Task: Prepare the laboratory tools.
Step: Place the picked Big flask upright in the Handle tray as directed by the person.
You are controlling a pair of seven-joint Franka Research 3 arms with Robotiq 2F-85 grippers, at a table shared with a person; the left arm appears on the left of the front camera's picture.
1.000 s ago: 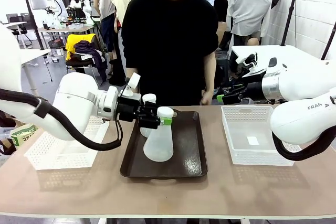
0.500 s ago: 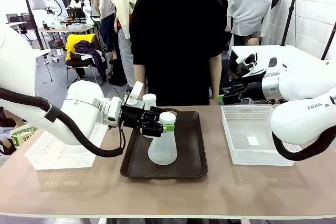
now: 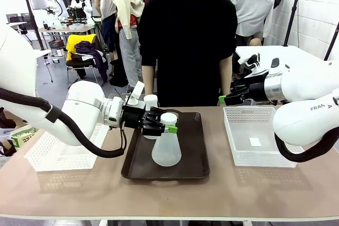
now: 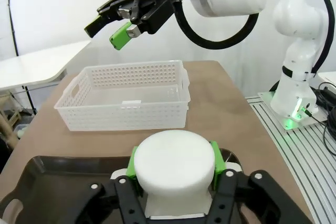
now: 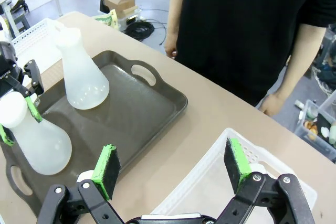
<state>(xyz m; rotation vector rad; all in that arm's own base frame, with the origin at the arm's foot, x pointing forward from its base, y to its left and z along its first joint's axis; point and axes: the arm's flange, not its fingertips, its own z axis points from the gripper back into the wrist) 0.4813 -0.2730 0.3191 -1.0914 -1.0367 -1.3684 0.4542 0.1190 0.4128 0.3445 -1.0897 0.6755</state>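
Two translucent white conical flasks stand on the dark brown tray. The nearer flask has my left gripper around its neck, and the green pads press both sides of its top. The second flask stands free at the tray's far left, partly hidden behind my left gripper in the front view. My right gripper hangs open and empty above the far edge of the right basket.
A person in black stands at the table's far side, hands down. A white mesh basket sits left of the tray and another one sits right of it. Bare table lies in front of the tray.
My left gripper has lowered the nearer flask from a tilted, lifted pose until it stands upright on the tray, a little further right. The right arm has stayed still.
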